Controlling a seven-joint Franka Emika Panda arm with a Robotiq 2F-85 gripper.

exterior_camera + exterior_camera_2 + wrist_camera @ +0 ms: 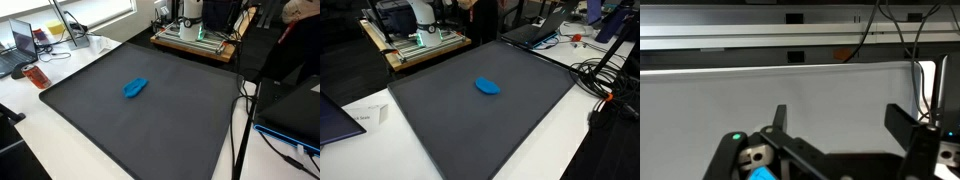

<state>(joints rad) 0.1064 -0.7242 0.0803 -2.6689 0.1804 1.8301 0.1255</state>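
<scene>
While fingers (902, 124) gape, blue object (135, 88) lies on mat (190, 125).

In both exterior views the top edge cuts off my arm (192, 12), so the gripper (835, 115) shows only in the wrist view, its body clipped at the bottom. The blue thing (135, 88) mid-frame is too small to name. I can't identify the blue patch (762, 174) at the wrist view's bottom edge.

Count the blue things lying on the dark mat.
1. The blue object lies near the middle of the dark mat in both exterior views; a hidden second one seems unlikely.
</scene>
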